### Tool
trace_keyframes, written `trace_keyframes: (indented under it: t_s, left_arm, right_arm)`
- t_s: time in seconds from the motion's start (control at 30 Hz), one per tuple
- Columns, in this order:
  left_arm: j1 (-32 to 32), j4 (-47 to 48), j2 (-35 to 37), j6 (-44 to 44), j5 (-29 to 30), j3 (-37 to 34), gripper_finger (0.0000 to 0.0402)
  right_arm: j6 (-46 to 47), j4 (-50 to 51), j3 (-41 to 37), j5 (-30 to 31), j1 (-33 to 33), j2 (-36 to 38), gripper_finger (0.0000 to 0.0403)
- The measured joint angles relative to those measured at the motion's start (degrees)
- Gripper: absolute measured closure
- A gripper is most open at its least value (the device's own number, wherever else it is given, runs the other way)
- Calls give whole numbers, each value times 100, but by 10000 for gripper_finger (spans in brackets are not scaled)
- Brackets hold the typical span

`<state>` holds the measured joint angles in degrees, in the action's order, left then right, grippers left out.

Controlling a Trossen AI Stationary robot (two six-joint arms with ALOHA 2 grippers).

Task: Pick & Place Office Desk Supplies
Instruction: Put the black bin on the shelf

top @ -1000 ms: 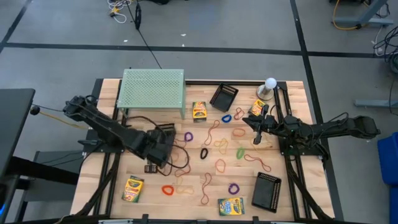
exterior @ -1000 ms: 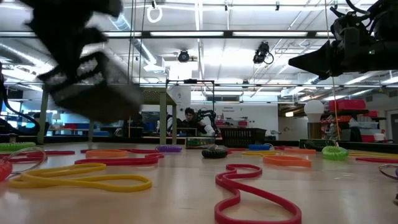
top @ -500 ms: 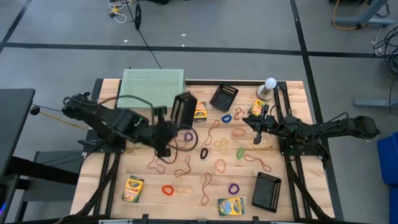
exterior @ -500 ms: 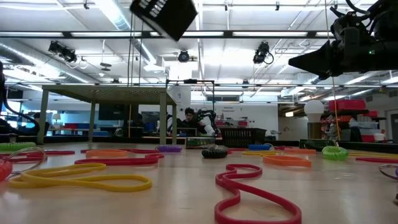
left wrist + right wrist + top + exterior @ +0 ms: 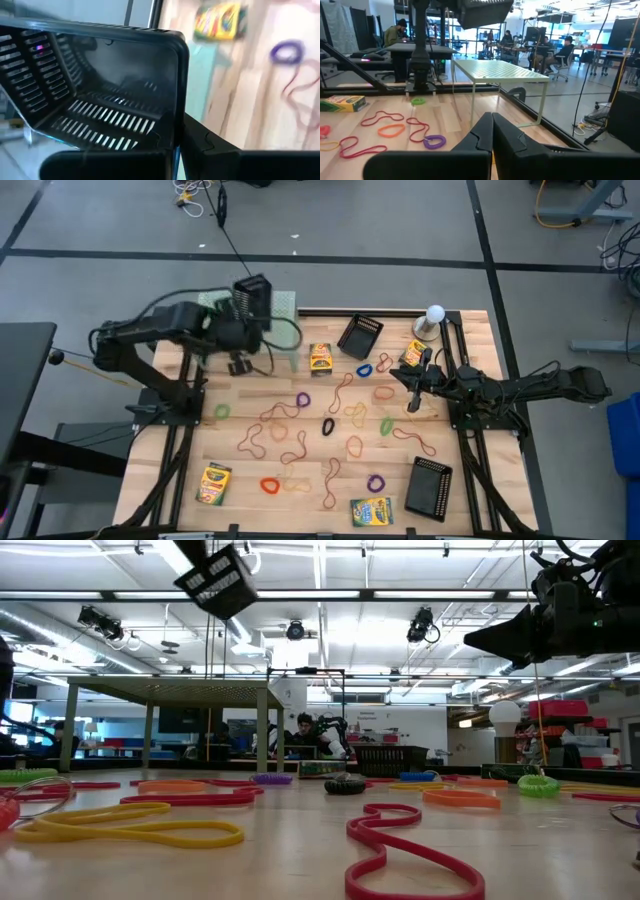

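My left gripper (image 5: 243, 323) is shut on a black mesh tray (image 5: 252, 296), held high over the pale green perforated stand (image 5: 286, 304); the low view shows the tray (image 5: 216, 580) far above the stand's top (image 5: 200, 690). My right gripper (image 5: 398, 374) hovers shut and level at the table's right with nothing in it. Two more mesh trays (image 5: 360, 336) (image 5: 430, 487) lie on the table. So do crayon boxes (image 5: 320, 358) (image 5: 215, 483) (image 5: 371, 510) and several rubber bands (image 5: 328, 425). My left gripper pinches one wall of the tray near a corner (image 5: 176, 134). One finger seems to lie inside the tray and the other finger (image 5: 212, 150) outside. The tray is lifted clear and tilted, its open side toward the wrist camera, above the stand.
A white globe on a grey base (image 5: 433, 320) stands at the far right corner, with another crayon box (image 5: 412, 355) beside it. The stand fills the far left. Rubber bands are strewn over the table's middle (image 5: 345, 412). People sit in the room beyond the table (image 5: 397, 30).
My left gripper has risen steeply and swung from the left-middle part of the table toward the far edge, carrying the tray. The tray has gone from just above the table to high over the stand and has turned about on the way.
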<state>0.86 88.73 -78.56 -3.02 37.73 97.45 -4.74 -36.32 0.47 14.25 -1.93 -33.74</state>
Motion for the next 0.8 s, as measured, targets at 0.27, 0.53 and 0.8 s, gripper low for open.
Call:
trace_keyframes:
  t_s: [0.27, 0.53, 0.8]
  left_arm:
    - [-914, 134, 667, 208, -433, 0, 388]
    - [-1384, 129, 702, 560, -730, 0, 387]
    - [-1735, -794, 660, 1177, -1110, -832, 387]
  right_arm:
    - [147, 7, 0, -211, 37, -1, 398]
    - [134, 4, 0, -211, 146, -1, 398]
    - [136, -31, 0, -209, 146, 1, 398]
